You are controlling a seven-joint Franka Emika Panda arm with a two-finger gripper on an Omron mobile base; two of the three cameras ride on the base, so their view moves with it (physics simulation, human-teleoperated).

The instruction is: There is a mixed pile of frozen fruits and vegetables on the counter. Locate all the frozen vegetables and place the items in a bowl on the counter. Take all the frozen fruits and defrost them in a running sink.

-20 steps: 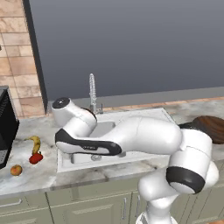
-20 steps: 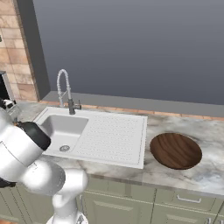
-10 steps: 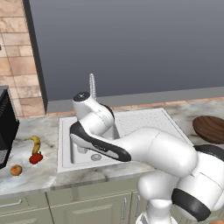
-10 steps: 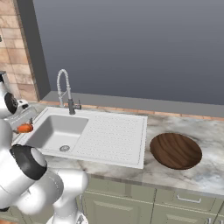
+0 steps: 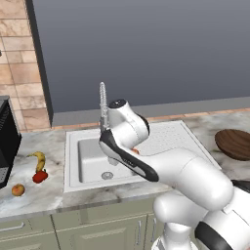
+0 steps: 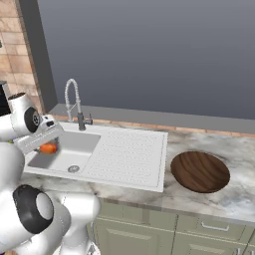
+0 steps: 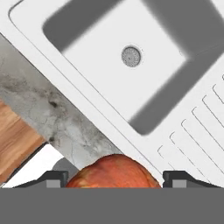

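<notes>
Orange-red tomato-like ball [image 7: 113, 171] sits clamped between the gripper [image 7: 113, 177] fingers, held above the white sink [image 6: 74, 149] basin. On the marbled counter [image 5: 44, 190], at nine o'clock from the sink, lie the banana [image 5: 38, 159], the red lumpy piece [image 5: 40, 176] and the small orange fruit [image 5: 18, 189]. The wooden bowl [image 6: 199, 171] rests at three o'clock.

My claw [image 7: 112, 177] has dark tips around an orange-red ball [image 7: 113, 171] with yellow streaks. The sink [image 5: 88, 158] below me is white with a ridged drainboard, and the counter [image 6: 234, 196] is pale grey-white marble. I see a yellow banana [image 5: 39, 159], a bright red piece [image 5: 40, 176], an orange-yellow fruit [image 5: 18, 190] and a dark brown bowl [image 6: 200, 171].
</notes>
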